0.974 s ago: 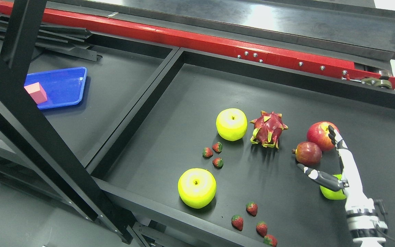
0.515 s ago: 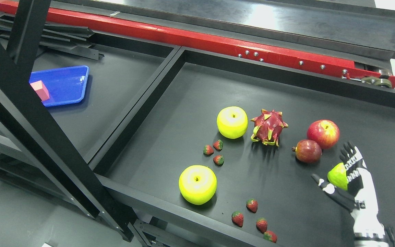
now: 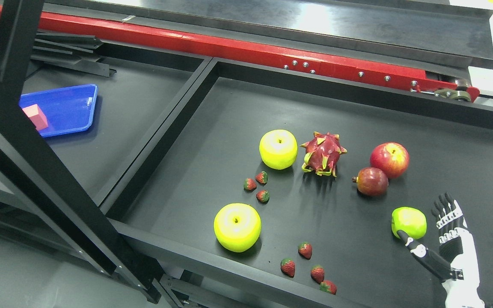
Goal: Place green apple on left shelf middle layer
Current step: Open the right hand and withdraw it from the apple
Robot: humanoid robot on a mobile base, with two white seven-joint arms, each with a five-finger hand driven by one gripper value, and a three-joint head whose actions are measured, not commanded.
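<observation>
Right hand [image 3: 437, 239] open, fingers spread, thumb tip touching green apple [image 3: 409, 222] on right shelf tray [image 3: 357, 102], near pomegranate [image 3: 372, 181]. No grip. Looks like grasp stage. Next: close fingers around apple, lift, carry left.

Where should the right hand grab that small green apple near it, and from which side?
Take the small green apple around its round middle, coming from the right, where the right hand is open beside it. The thumb already lies at its near side and the fingers stand just right of it. The apple's left and far sides look free; the pomegranate sits apart.
</observation>
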